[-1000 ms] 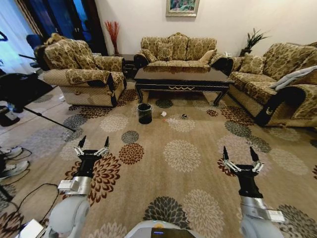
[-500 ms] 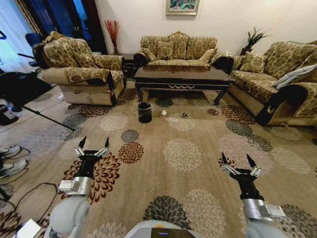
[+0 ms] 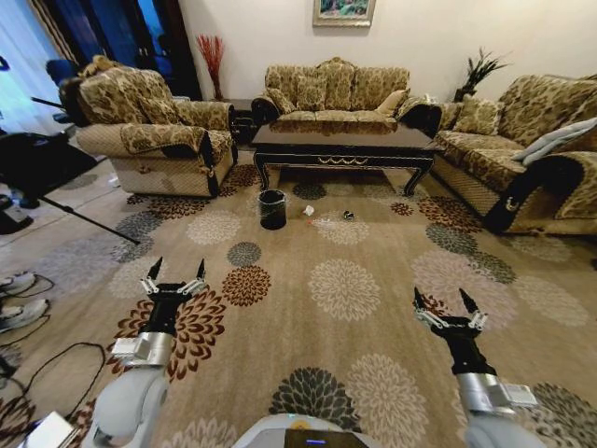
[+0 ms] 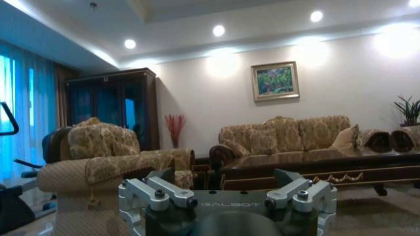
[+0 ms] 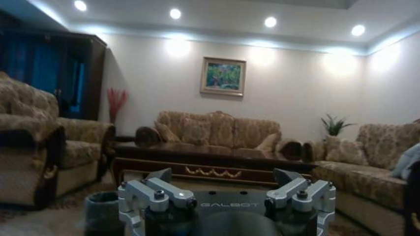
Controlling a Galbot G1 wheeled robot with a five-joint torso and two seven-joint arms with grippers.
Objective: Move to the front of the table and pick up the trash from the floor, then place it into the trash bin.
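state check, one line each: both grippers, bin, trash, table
left gripper: open, empty, held above the carpet.
right gripper: open, empty, held above the carpet.
trash bin: upright on the carpet, before the table's left end.
trash: small pieces on the carpet beside the bin, none picked up.
table: standing between the sofas, well ahead of both grippers.

The table stands before the sofa. In front of the table, on the carpet, the trash bin sits left of the trash.
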